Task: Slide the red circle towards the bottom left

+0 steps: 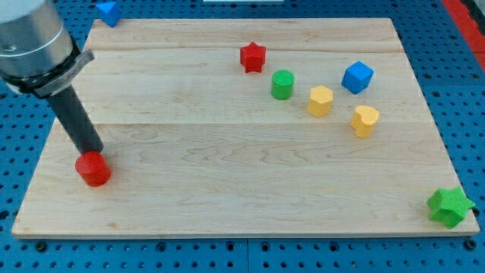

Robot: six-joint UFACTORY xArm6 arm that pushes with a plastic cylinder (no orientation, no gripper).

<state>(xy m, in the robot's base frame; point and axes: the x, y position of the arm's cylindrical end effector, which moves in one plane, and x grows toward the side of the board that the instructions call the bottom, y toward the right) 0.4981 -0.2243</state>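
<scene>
The red circle (92,168) lies on the wooden board (227,174) near the view's left edge, toward the bottom. My tip (95,151) sits right at the circle's upper edge and touches it or nearly does. The dark rod rises from there up and left to the grey arm (34,38) at the view's top left corner.
A red star (253,57), green circle (283,84), yellow hexagon (320,100), blue cube (357,77) and yellow heart-like block (364,120) cluster at the upper right. A green star (449,206) sits at the bottom right corner. A blue block (107,12) lies at the top left corner.
</scene>
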